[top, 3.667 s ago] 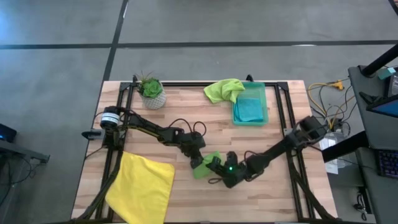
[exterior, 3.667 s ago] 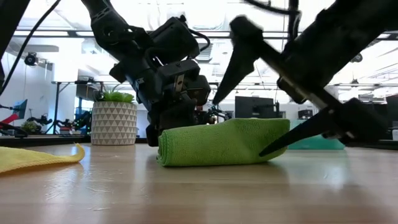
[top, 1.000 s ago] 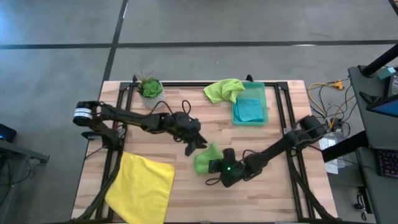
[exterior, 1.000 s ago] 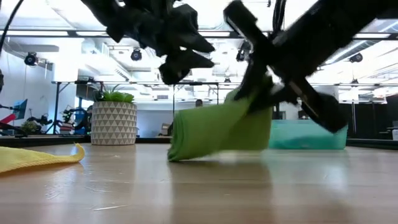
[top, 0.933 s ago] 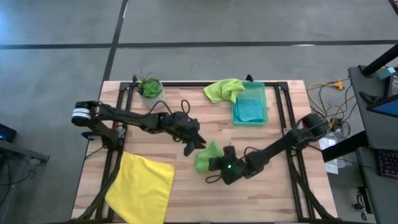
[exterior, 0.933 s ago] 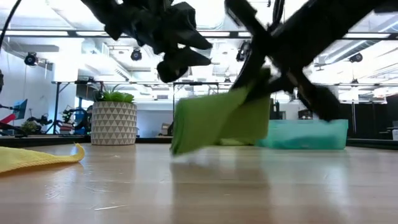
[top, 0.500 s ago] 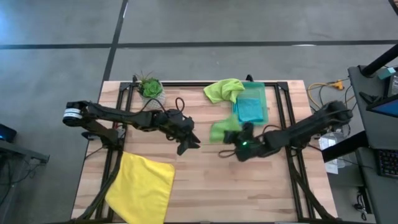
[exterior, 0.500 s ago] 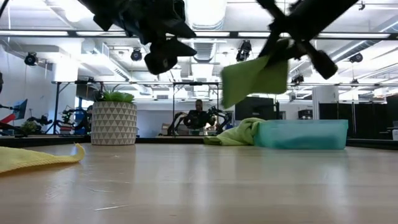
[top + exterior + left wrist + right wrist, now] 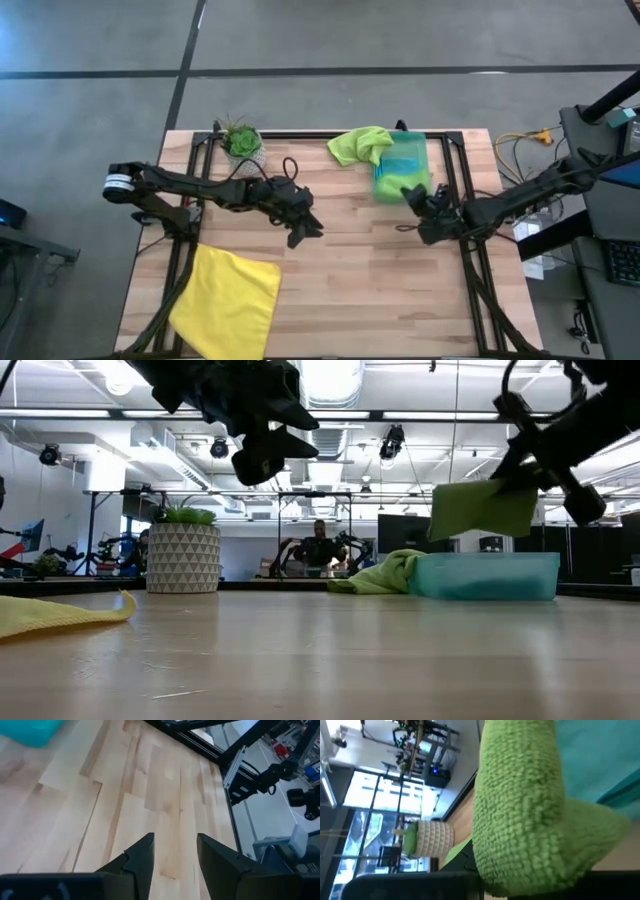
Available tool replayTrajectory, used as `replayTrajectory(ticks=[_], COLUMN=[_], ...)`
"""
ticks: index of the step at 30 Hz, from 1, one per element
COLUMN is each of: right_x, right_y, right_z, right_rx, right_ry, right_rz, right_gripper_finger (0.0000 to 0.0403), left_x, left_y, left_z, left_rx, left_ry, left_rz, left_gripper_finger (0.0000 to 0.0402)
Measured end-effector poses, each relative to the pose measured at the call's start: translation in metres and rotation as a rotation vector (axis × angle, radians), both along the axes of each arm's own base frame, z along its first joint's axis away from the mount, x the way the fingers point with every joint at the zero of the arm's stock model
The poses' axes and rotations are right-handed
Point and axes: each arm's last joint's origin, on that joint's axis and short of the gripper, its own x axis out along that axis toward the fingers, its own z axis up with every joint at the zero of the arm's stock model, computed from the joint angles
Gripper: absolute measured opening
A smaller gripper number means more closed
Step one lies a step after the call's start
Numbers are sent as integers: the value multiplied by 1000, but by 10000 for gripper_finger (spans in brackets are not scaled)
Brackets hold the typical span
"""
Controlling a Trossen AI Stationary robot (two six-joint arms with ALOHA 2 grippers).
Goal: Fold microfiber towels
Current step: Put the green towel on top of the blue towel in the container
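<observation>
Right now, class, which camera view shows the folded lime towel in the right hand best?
The low view: the folded lime towel hangs whole in the right hand, above the bin. The right wrist view fills with its pile. The high view barely shows it; the left wrist view misses it.

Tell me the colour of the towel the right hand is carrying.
Lime green towel, clearest in the right wrist view.

Wooden table (image 9: 340, 290), yellow towel (image 9: 228, 300), lime towel (image 9: 360, 144), green bin (image 9: 402, 170), potted plant (image 9: 243, 147)

The folded green towel (image 9: 520, 805) hides the right claw's fingertips.
</observation>
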Motion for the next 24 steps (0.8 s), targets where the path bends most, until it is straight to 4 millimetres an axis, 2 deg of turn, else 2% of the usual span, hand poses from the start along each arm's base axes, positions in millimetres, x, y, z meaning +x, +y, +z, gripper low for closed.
replayTrajectory(ticks=[8, 13, 19, 24], right_x=[-27, -35, -34, -33], right_y=[-29, -47, -72, -97], right_z=[-9, -2, 4, -1], right_rx=[27, 0, -27, -17], right_ry=[57, 122, 190, 285], right_rz=[7, 37, 141, 169], right_gripper_finger=[38, 38, 38, 38], left_x=[1, 2, 2, 6], left_y=[2, 3, 4, 5], left_z=[1, 2, 2, -2], left_rx=[28, 30, 41, 19], left_ry=[-11, -22, -22, -23], left_rz=[59, 111, 138, 153], left_gripper_finger=[132, 132, 132, 132])
